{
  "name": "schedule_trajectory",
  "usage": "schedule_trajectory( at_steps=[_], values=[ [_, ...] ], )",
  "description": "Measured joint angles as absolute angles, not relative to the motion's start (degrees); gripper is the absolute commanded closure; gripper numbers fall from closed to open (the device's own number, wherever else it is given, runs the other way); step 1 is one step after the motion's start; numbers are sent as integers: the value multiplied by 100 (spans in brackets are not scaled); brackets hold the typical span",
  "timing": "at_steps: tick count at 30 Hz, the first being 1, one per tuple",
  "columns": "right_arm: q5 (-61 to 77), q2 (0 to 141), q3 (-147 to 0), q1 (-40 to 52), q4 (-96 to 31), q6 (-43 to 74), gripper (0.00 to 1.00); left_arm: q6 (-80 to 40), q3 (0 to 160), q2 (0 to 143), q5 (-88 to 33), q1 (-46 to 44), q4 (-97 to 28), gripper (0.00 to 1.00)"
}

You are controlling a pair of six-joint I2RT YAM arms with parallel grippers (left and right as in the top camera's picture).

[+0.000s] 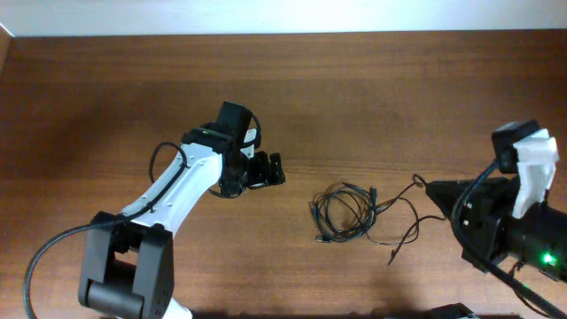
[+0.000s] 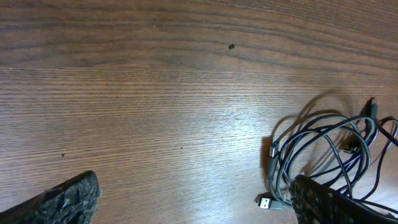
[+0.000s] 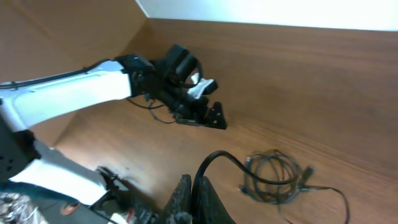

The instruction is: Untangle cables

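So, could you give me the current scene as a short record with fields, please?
surface: wooden table
cables: loose tangled coil on the table, between the two grippers
left gripper: open, beside the coil, apart from it
right gripper: shut, apparently pinching one strand leading from the coil

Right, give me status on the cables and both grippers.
Left gripper open, empty, short of the cables. Right gripper shut on one strand. Tangle loose, lying on the table. Nothing in the way.
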State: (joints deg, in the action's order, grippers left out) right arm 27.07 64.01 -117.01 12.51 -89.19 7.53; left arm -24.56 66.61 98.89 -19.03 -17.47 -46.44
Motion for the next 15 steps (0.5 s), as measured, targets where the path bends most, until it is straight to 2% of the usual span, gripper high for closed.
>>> schedule_trajectory(
  at_steps=[15],
  values=[
    [2423, 6735, -11701, 1251, -8921, 749, 96, -2456, 6661, 9889, -1905, -1747, -4644, 1]
  ],
)
